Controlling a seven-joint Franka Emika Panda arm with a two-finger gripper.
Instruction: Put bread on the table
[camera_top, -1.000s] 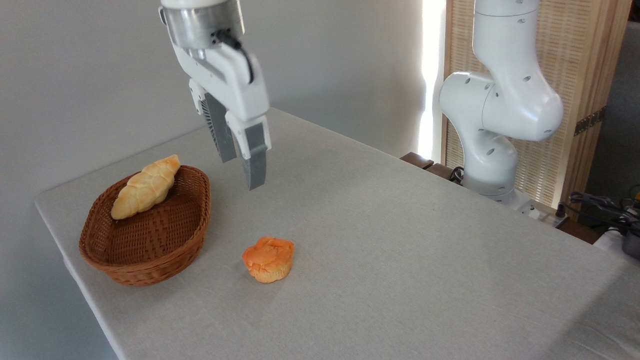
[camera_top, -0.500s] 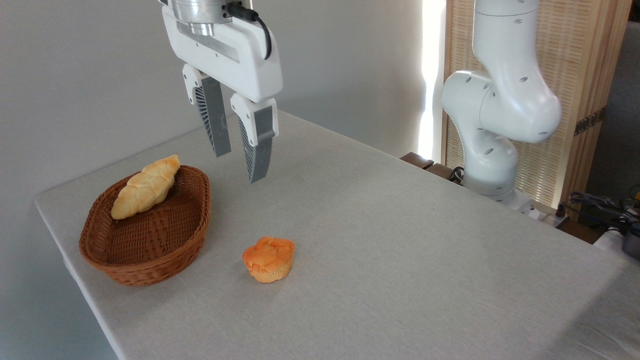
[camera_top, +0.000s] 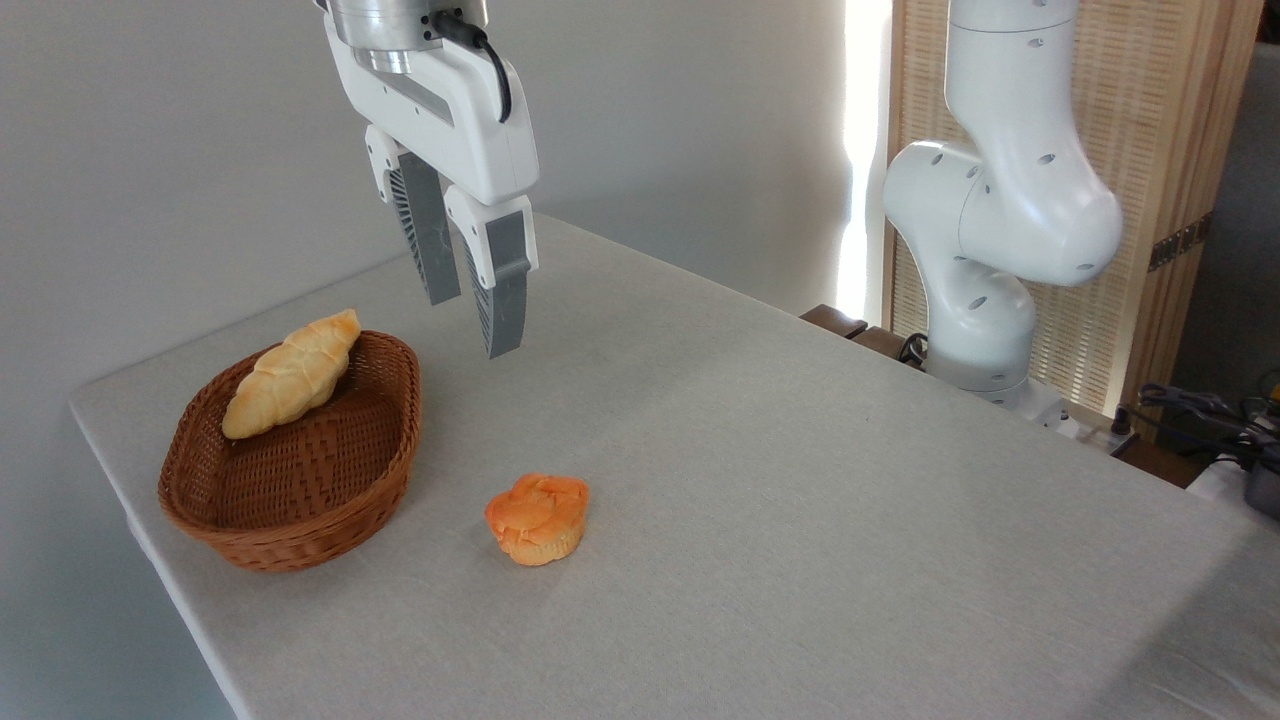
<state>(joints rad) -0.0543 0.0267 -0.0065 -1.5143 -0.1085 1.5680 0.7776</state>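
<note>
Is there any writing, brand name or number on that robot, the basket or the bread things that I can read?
None can be read.
The gripper and the white arm show no legible logo or number.
The wicker basket, the orange bun, the pale loaf and the table bear no text.
The gear at the right edge is too small to tell.

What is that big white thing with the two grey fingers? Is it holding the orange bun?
That is a robot arm. One camera off to the side, fixed in place, took this picture. The part with two grey fingers is its end effector, used for grabbing. It hangs in the air, open and empty. The orange bun lies on the table, touching nothing else. Beside it stands a brown basket with a long pale twisted loaf leaning on its rim.
</note>
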